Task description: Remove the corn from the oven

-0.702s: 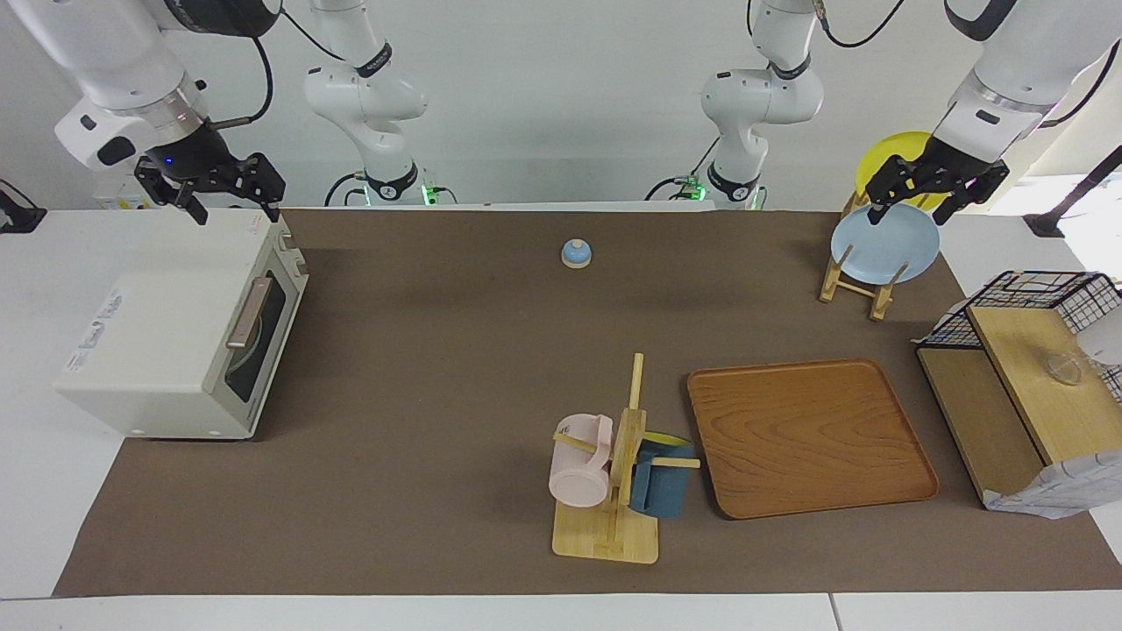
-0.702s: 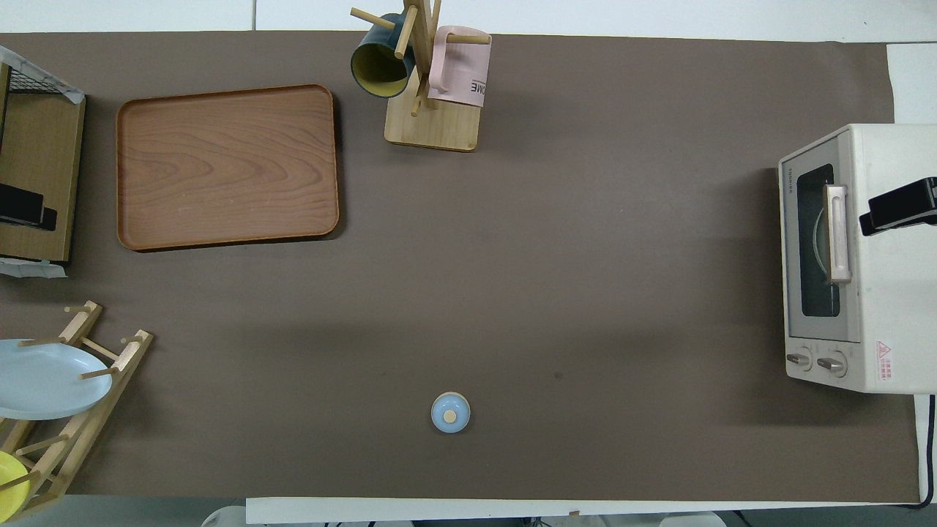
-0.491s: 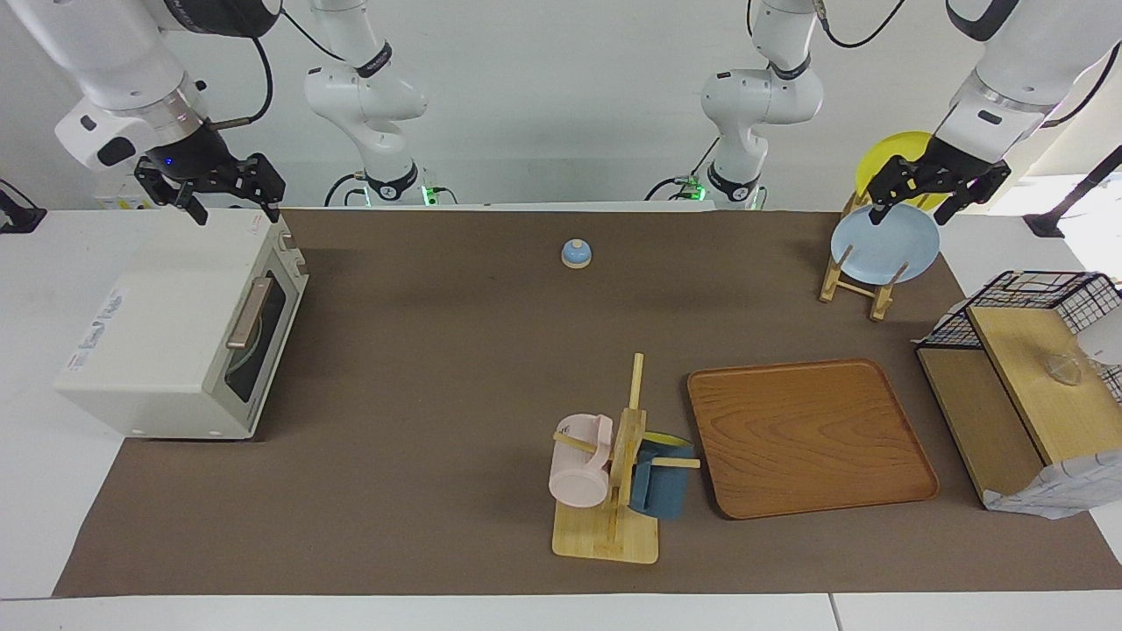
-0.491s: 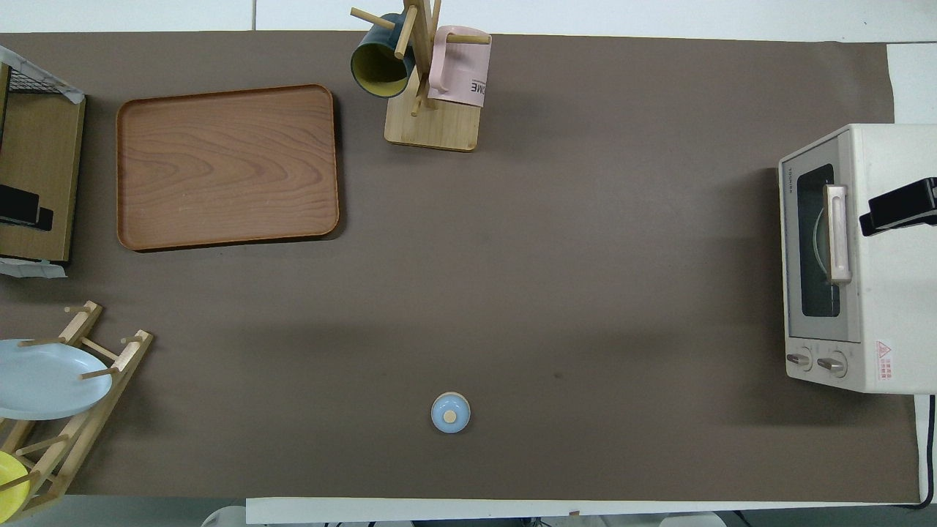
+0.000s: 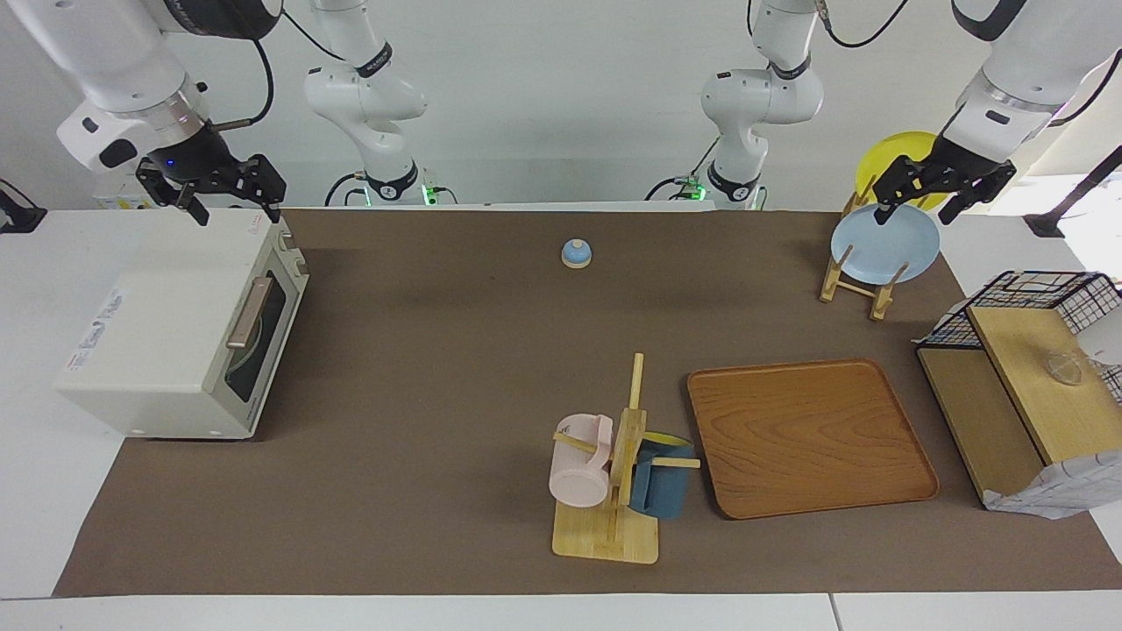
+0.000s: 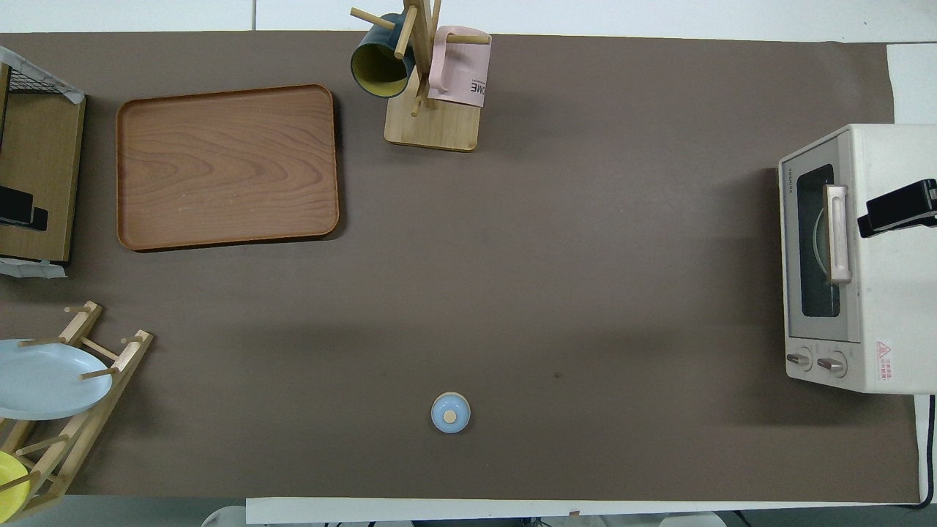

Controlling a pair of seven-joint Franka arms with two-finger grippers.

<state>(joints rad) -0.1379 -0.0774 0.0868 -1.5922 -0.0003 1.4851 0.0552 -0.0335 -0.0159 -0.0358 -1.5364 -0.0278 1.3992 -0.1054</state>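
The cream-white oven point(image 5: 166, 324) stands at the right arm's end of the table, and its dark glass door with the tan bar handle point(image 5: 250, 313) is shut. It also shows in the overhead view point(image 6: 878, 293). The corn is hidden. Only a pale curved rim shows through the glass. My right gripper point(image 5: 235, 209) is open and empty, up over the oven's top at the end nearer the robots. One of its fingertips point(image 6: 897, 212) shows in the overhead view. My left gripper point(image 5: 916, 210) is open and empty over the plate rack.
A wooden rack point(image 5: 855, 280) holds a pale blue plate point(image 5: 885, 250) and a yellow plate point(image 5: 903, 149). A wooden tray point(image 5: 811, 438), a mug tree point(image 5: 614, 491) with a pink and a blue mug, a small blue knob point(image 5: 576, 253) and a wire-and-wood shelf point(image 5: 1026, 386) also stand on the mat.
My left gripper has barely moved over the plate rack. My right gripper has barely moved. The oven door stays shut.
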